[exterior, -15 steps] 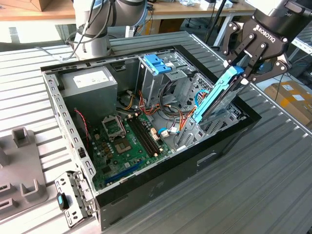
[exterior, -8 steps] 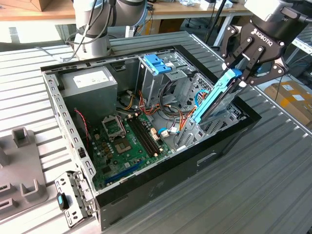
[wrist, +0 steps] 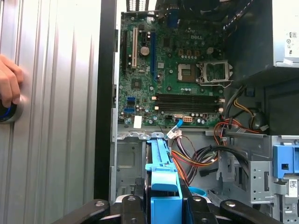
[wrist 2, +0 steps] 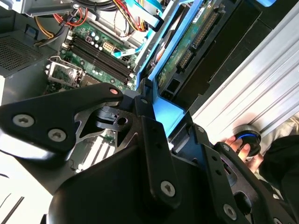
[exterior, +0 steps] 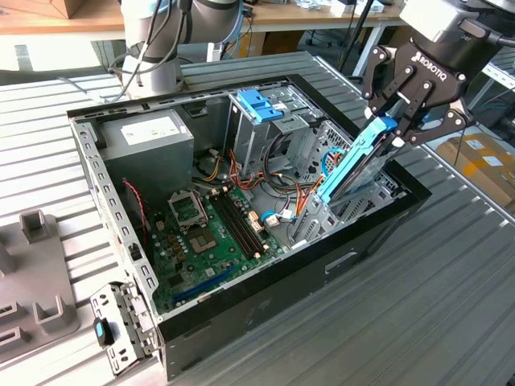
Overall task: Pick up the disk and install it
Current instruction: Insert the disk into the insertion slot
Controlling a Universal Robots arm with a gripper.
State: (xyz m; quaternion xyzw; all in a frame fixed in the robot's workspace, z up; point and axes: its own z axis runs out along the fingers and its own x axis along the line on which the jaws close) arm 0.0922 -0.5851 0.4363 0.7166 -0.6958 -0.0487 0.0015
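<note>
The claw point(exterior: 406, 121) grips the disk point(exterior: 354, 165) by its upper end. The disk is tilted, its lower edge inside the open computer case point(exterior: 265, 314). I'd straighten it and ease it down clear of the cables point(exterior: 282, 189).

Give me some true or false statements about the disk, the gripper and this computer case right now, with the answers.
1. The gripper has its jaws shut on the disk. True.
2. A hand rests on the table beside the case. True.
3. The disk lies flat on the table. False: it is tilted, its lower end inside the computer case.
4. The motherboard is exposed. True.
5. The power supply sits outside the case. False: it is inside the case.
</note>
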